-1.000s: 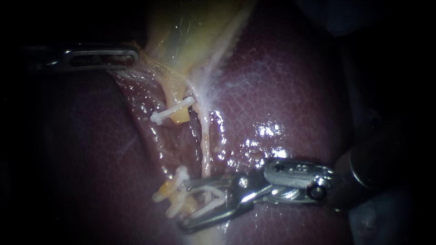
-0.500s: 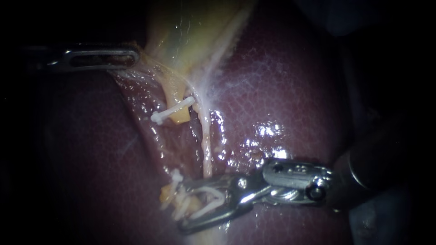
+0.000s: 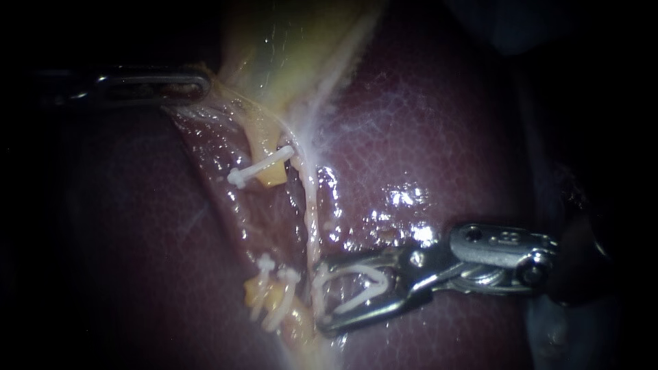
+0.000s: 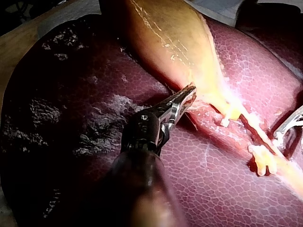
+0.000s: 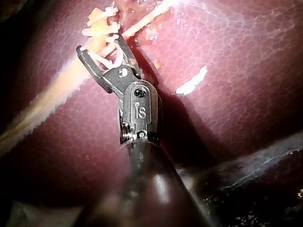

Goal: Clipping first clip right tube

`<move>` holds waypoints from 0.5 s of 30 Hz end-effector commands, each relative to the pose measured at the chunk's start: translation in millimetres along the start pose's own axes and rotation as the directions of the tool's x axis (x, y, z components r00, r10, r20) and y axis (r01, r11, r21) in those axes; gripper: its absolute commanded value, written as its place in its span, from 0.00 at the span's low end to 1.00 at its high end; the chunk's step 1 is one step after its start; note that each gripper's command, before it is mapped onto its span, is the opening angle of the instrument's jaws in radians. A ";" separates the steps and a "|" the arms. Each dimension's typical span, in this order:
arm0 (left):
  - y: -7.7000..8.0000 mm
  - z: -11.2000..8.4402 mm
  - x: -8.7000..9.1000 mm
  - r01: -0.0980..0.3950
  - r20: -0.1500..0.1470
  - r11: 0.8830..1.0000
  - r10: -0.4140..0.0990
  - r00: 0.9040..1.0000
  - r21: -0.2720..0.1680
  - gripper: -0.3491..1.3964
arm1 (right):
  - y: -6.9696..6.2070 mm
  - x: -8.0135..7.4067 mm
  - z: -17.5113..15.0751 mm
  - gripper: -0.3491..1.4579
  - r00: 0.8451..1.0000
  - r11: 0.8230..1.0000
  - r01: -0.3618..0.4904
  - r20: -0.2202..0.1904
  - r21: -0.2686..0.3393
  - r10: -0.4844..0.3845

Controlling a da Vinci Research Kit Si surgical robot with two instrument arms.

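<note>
My right instrument (image 3: 323, 296), jaws apart and carrying an open white clip (image 3: 375, 277), tips at the right tube (image 3: 310, 226), my left instrument (image 3: 203, 83) clamped on gallbladder (image 3: 288, 41), liver (image 3: 425, 137) beneath.

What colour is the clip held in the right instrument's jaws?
White; the clip shows best in the endoscope view.

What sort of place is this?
Likely a surgical bench rig, not a body: a dark red liver lies open on a tan surface, pale yellow gallbladder on it, plus slender metal left instrument and right instrument.
</note>
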 end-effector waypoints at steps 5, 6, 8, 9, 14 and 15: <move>0.0 0.0 0.0 0.000 0.000 1.000 0.000 1.000 0.000 0.00 | 0.3 -0.3 -0.5 0.47 1.000 1.000 0.001 -0.001 -0.004 -0.001; 0.0 0.0 0.0 0.000 0.000 1.000 0.000 1.000 0.000 0.00 | 0.3 -0.4 -0.5 0.47 1.000 1.000 0.001 -0.001 -0.005 -0.001; 0.0 0.0 0.0 0.000 0.000 1.000 0.000 1.000 0.000 0.00 | 0.5 -0.4 -0.5 0.47 1.000 1.000 0.001 -0.002 -0.005 -0.001; 0.0 0.0 0.0 0.000 0.000 1.000 0.000 1.000 0.000 0.00 | 0.5 -0.5 -0.5 0.47 1.000 1.000 0.001 -0.002 -0.005 -0.001; 0.0 0.0 0.0 0.000 0.000 1.000 0.000 1.000 0.000 0.00 | 1.2 -1.0 -0.3 0.47 1.000 1.000 0.003 -0.002 -0.009 -0.003; 0.0 0.0 0.0 0.000 0.000 1.000 0.000 1.000 0.000 0.00 | 1.4 -1.2 -0.2 0.47 1.000 1.000 0.004 -0.002 -0.010 -0.004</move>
